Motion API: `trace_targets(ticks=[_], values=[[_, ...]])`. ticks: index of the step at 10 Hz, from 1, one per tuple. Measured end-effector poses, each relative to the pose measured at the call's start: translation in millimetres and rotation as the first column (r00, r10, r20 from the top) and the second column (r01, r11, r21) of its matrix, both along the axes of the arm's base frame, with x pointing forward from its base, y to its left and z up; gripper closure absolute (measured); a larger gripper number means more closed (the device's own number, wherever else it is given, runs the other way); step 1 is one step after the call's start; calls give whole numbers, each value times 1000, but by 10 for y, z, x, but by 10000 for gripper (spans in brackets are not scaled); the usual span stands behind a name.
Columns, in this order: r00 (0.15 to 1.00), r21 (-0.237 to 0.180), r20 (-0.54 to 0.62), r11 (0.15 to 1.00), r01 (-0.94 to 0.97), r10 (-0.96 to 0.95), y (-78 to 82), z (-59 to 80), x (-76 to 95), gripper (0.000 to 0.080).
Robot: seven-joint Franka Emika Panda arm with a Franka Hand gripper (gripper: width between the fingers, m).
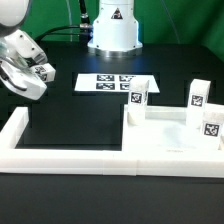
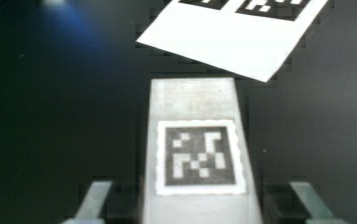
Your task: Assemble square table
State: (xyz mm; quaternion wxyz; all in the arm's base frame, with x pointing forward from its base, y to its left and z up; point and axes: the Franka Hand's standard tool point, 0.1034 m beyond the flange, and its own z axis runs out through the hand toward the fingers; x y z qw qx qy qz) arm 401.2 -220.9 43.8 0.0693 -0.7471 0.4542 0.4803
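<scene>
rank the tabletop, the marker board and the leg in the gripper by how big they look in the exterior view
1. tabletop, clearly largest
2. marker board
3. held leg, smallest, though partly hidden

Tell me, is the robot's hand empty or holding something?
Holding: a white table leg sits between the fingers of the hand in both views.

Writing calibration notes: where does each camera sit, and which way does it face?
Exterior view: raised, across the table from the robot's base, looking down at the tabletop; the gripper shows at this view's left.
Wrist view: on the wrist, looking past the fingers onto a leg.
Shared: that leg and the marker board.
</scene>
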Motion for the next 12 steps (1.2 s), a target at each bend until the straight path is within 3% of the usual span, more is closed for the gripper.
trace_targets(ticks=[3,5,7,8,10,11,12], values=[[1000,-16,-9,1000,10,-10,15,-10,3,511],[998,-88,-50,996,30,-34,208,1,76,511],[994,-192,-77,980,55,-71,350,-1,245,511],[994,-218,-75,974,58,-76,370,-10,295,511],[993,-228,-63,970,86,-103,402,-6,347,511],[988,-253,-6,956,150,-156,378,-38,377,511],[984,-269,25,947,177,-177,375,-45,305,510]])
